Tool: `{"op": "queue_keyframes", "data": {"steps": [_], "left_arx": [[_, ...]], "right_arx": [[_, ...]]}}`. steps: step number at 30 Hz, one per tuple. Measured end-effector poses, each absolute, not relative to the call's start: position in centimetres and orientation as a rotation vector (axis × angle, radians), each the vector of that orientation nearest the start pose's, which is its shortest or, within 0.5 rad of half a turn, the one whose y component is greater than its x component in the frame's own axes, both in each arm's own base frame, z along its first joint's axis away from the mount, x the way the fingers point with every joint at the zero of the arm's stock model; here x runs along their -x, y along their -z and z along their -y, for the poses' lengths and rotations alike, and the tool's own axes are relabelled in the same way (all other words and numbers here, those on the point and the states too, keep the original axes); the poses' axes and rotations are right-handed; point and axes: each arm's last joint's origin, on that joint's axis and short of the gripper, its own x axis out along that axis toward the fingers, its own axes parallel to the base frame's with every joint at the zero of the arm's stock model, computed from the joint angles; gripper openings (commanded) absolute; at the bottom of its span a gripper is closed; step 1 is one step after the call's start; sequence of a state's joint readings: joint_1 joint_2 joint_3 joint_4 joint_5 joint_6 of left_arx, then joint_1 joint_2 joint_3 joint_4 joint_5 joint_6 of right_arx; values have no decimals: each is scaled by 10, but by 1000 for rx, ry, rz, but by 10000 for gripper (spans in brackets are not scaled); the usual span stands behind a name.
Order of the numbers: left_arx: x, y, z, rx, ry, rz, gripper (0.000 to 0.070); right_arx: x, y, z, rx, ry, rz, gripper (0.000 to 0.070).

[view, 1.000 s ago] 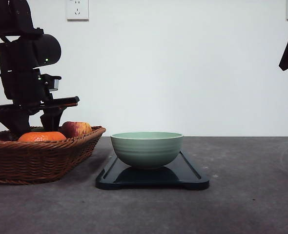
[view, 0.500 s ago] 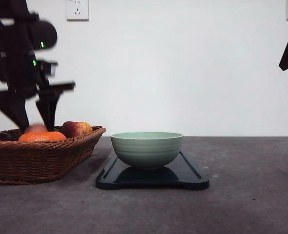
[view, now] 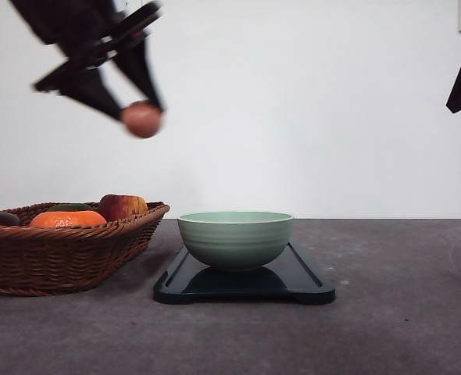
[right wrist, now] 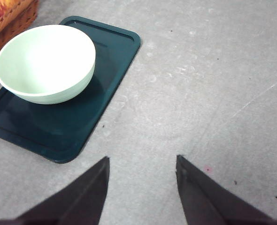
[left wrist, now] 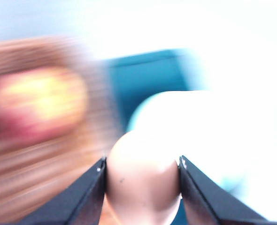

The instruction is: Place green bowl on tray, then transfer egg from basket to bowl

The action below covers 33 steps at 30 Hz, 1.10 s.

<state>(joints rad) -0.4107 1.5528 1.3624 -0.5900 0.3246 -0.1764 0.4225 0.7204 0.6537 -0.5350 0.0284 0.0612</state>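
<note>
One egg (view: pixel 142 119) is pinched between the two fingers of the left gripper (view: pixel 142 119), high in the air; the wrist view shows its pale shell (left wrist: pixel 143 176) squeezed from both sides. Below that gripper and a little toward the robot's left sits the basket (view: pixel 66 250), with an orange (view: pixel 67 219) and a reddish apple (view: pixel 122 206) lying in it. Below and off to the gripper's other side stands the green bowl (view: pixel 235 238), upright on the tray (view: pixel 244 285), so the first half of the job looks done.

I would judge the egg's transfer to be the step in hand, roughly midway. What it calls for next, I think, is carrying the egg sideways until it hangs over the bowl's mouth, lowering it well inside the rim, and only then letting go, since a drop from this height would crack it.

Over by the tray's far side, the right gripper (right wrist: pixel 141 187) hangs above bare table (right wrist: pixel 213 93), fingers spread and holding nothing.
</note>
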Motion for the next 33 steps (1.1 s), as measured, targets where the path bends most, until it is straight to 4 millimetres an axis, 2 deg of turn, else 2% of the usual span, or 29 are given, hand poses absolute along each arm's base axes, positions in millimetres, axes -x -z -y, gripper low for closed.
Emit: {"op": "queue_keyframes", "data": {"steps": [5,14,17,25,33], "left_arx": [[-292,-317,180,77,721,-769,194],[-285,-310,226,-74,637,-615,194],[-291,-296,236,-90,641,-638,194],[-310,-238,251,-149,616,-795,194],[-318,-203,258,-180,602,-880,194]], "right_arx": [[-137,-266,-61,77,-364,-601,272],[-136,-265,-60,82,-363,-622,271],[-135,-264,-60,84,-362,-631,271],[-135,-263,-60,86,-361,-640,272],[-135,-263,-60,87,-361,-646,271]]}}
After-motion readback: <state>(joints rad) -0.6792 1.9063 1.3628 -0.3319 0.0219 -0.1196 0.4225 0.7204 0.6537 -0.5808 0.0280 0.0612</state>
